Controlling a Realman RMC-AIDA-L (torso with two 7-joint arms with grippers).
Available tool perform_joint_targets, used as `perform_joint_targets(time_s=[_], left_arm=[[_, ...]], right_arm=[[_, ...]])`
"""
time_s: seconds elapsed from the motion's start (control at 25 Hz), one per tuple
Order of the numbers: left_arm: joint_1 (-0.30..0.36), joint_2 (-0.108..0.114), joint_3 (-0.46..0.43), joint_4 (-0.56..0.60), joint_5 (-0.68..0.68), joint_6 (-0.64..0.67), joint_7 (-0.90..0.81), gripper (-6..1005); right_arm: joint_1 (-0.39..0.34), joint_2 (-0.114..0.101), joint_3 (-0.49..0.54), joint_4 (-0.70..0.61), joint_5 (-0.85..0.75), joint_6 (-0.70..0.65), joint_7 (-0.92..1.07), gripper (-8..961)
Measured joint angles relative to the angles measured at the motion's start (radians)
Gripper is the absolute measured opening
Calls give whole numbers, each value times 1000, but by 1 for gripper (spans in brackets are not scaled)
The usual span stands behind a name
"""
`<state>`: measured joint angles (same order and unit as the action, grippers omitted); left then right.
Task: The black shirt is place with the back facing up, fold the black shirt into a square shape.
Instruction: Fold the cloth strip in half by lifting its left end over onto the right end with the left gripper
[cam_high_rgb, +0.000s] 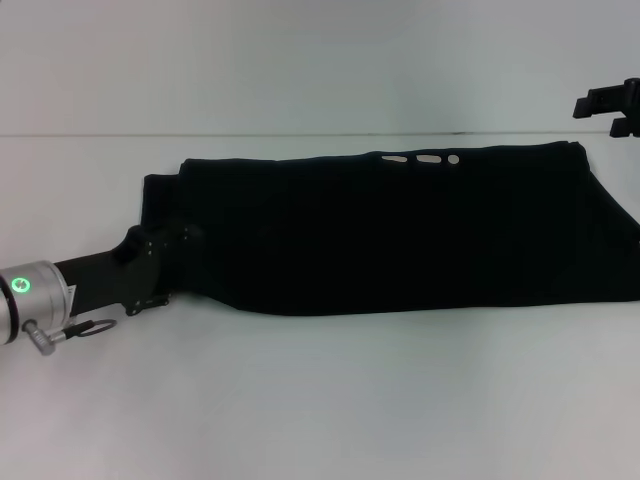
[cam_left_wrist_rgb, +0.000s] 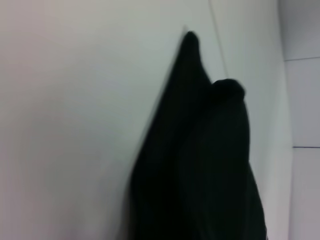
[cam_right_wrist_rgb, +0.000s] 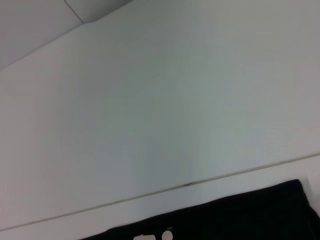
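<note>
Your left claw (cam_high_rgb: 175, 250) sits at the left end of the black shirt (cam_high_rgb: 400, 230); you cannot tell whether it pinches the cloth. Your right claw (cam_high_rgb: 612, 108) hangs raised past the far right corner, open. The shirt lies on the white table (cam_high_rgb: 320, 400) as a long band, so the lengthwise folds look done; folding end to end into a square remains.

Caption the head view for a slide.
Left gripper at the left end of the lengthwise-folded black shirt; right gripper raised.
</note>
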<state>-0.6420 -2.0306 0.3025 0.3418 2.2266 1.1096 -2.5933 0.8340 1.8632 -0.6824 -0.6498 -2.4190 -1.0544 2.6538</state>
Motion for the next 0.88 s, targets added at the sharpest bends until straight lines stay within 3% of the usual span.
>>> perform_joint_targets(time_s=[0.36,0.76,0.88], left_arm=[[-44,3,53,-12,1,-73,-17,695],[-41,8,60,9,0,-49,14,620],[-47,8,88,12,1,-52,22,474]], right_arm=[[6,2,6,-1,0,-3,0,686],[-2,-1,9,-1,2,-6,0,686],[-2,-1,9,-1,4,-7,0,686]])
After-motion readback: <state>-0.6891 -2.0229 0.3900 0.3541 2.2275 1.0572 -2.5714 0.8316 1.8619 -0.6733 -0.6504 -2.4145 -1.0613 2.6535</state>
